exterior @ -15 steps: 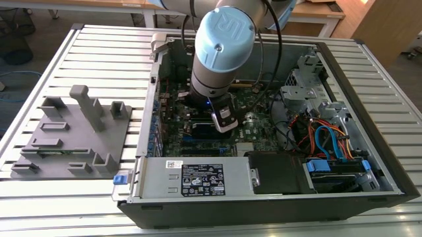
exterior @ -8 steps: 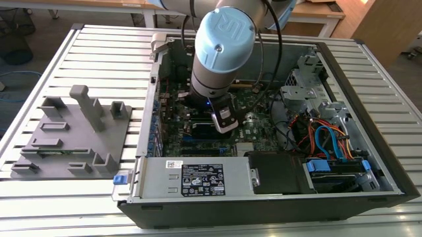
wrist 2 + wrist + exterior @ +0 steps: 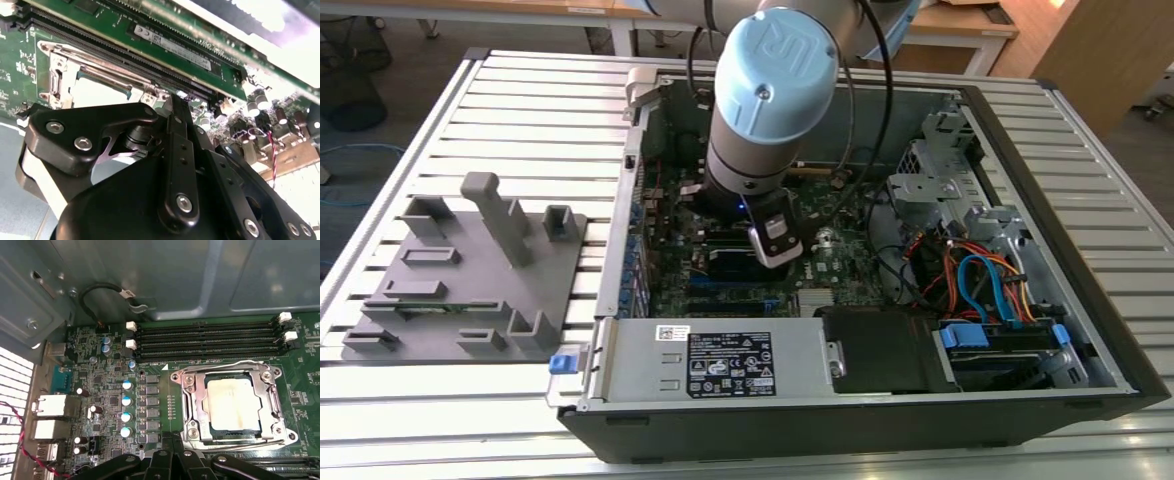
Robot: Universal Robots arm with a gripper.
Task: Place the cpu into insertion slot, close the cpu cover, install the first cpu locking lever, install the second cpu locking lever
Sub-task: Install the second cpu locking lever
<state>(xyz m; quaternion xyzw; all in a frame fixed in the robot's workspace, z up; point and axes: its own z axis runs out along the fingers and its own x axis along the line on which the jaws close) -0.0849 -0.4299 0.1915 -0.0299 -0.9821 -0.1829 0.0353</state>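
Note:
The cpu [image 3: 232,404], a square chip with a dull silver top, lies in the insertion slot on the green board. The silver cpu cover [image 3: 192,407] lies flat around it, framing its top. Thin wire levers [image 3: 225,364] run along the cover's edges. My gripper [image 3: 172,439] hovers just off one edge of the socket, its black fingers together and shut with nothing visible between them. In the second wrist view the shut gripper [image 3: 176,102] points at the socket frame [image 3: 57,75]. In the exterior view the gripper [image 3: 774,258] hangs low inside the open computer case.
Long black memory slots [image 3: 210,340] run beside the socket. Silver-topped capacitors [image 3: 127,401] and rear ports [image 3: 47,407] stand nearby. The case wall [image 3: 150,275] rises behind the board. A grey fixture tray [image 3: 467,290] sits on the exterior view's left; power supply [image 3: 720,365] and cables [image 3: 981,285] fill the case.

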